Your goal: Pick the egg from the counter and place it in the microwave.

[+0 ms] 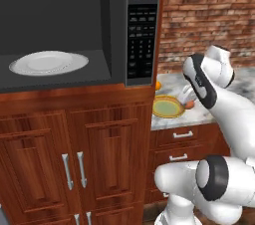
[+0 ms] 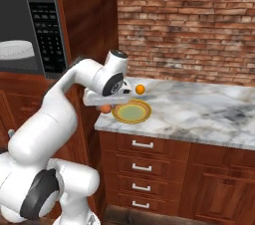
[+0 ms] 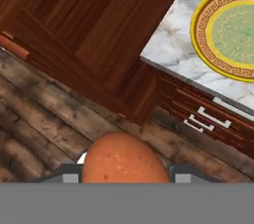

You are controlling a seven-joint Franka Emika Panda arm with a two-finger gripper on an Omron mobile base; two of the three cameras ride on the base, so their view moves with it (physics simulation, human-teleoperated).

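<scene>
Gripping the egg between my two fingertips, I have my hand closed on it just past the left edge of the table, hanging out over the wooden floor and not over the stone. From the hand's own camera the egg sits low between the tips, with the table corner and the yellow-rimmed plate off to one side and the cabinet front beneath. From the right base view the egg shows as a small orange-brown spot under my wrist, just beside that plate; a brighter orange ball lies farther back on the table.

The microwave stands open above and to my left, its white round plate bare inside.

What worries me is the drop. The egg is smooth and rounded, and I judge that only a narrow band of it is pinched; a jerk on the way up could let it slide out, and there is nothing under it but floor. The other risk is the lift itself: the cavity is higher than my hand and close to the keypad panel, so swinging in too early could knock my wrist or the egg on the microwave's lower lip or on the wooden cabinet beside it.
</scene>
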